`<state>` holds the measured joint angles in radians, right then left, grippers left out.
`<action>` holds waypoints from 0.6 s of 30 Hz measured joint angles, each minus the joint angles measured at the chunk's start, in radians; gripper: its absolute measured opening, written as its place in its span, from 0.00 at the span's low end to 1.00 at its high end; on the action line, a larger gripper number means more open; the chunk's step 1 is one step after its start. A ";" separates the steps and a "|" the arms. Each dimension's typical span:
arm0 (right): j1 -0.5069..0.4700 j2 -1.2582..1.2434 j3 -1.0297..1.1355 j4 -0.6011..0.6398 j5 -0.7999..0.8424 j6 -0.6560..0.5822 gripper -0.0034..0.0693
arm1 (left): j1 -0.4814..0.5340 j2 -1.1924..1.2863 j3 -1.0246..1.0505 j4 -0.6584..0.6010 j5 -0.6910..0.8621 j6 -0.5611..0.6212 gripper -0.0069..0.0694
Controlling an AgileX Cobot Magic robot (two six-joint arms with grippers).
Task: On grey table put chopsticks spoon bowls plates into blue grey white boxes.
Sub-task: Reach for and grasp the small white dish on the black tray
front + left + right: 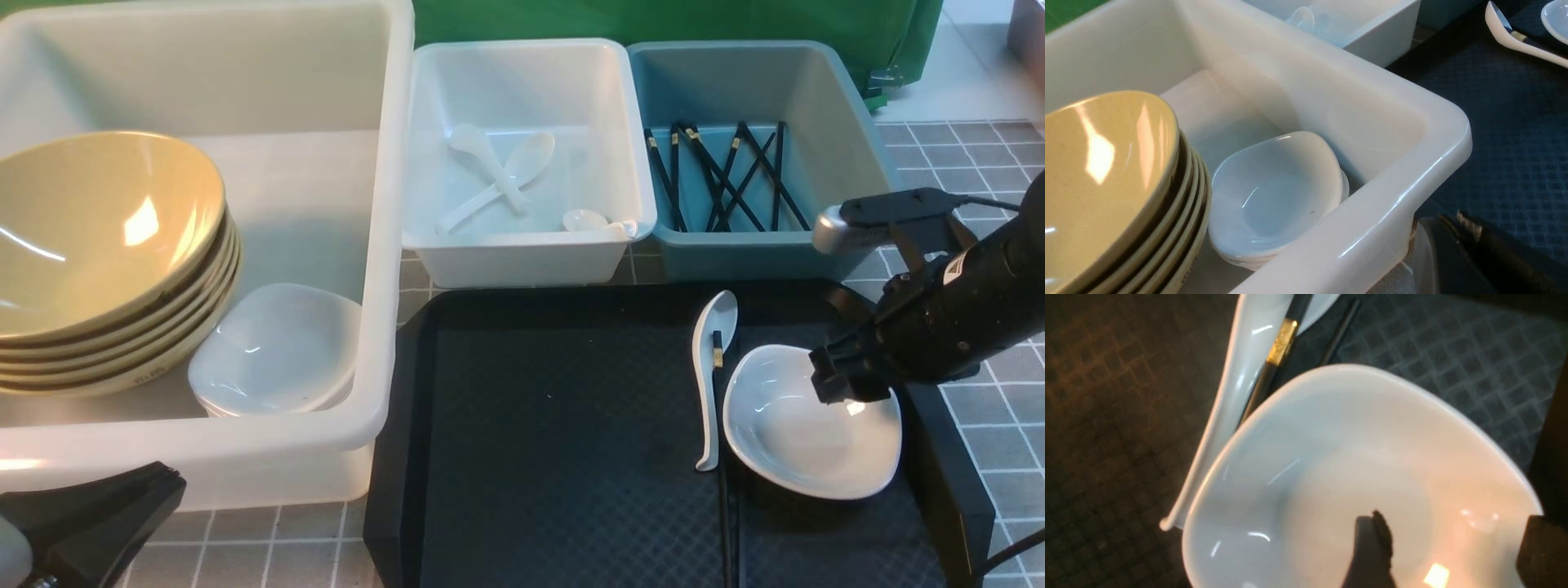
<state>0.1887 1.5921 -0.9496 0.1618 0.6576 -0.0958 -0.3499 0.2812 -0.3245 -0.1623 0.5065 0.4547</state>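
A white plate [804, 437] lies on the black tray, with a white spoon [712, 359] and two black chopsticks [720, 457] just to its left. My right gripper [841, 384] is open over the plate's right side. In the right wrist view, one finger is inside the plate [1355, 469] and the other is outside its rim. Yellowish bowls [98, 245] and white plates [273, 351] are stacked in the large whitish box [384, 245]. My left gripper [167, 486] is shut and empty at the near left, by that box's corner [1412, 163].
The white box [522, 253] holds spoons [498, 171]. The blue-grey box [735, 253] holds several chopsticks [722, 175]. Both stand behind the black tray [555, 425]. Grey tiled table [980, 147] shows at the right, and a green cloth hangs at the back.
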 joint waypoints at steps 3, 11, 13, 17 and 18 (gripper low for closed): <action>0.000 0.009 0.003 -0.004 0.010 0.031 0.78 | 0.000 0.000 0.000 0.003 0.000 -0.002 0.08; 0.000 0.081 0.004 -0.004 0.007 0.081 0.82 | 0.000 0.000 0.000 0.004 -0.001 -0.002 0.08; 0.000 0.079 -0.001 -0.005 0.025 0.086 0.82 | 0.000 0.000 0.000 0.004 -0.001 -0.002 0.08; 0.000 0.045 -0.022 -0.006 0.095 0.080 0.82 | 0.000 0.000 0.000 0.004 -0.001 -0.002 0.08; 0.000 0.032 -0.024 -0.006 0.111 0.080 0.82 | 0.000 0.000 0.000 0.004 -0.001 -0.002 0.08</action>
<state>0.1891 1.6244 -0.9739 0.1553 0.7684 -0.0155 -0.3499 0.2812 -0.3245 -0.1587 0.5057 0.4527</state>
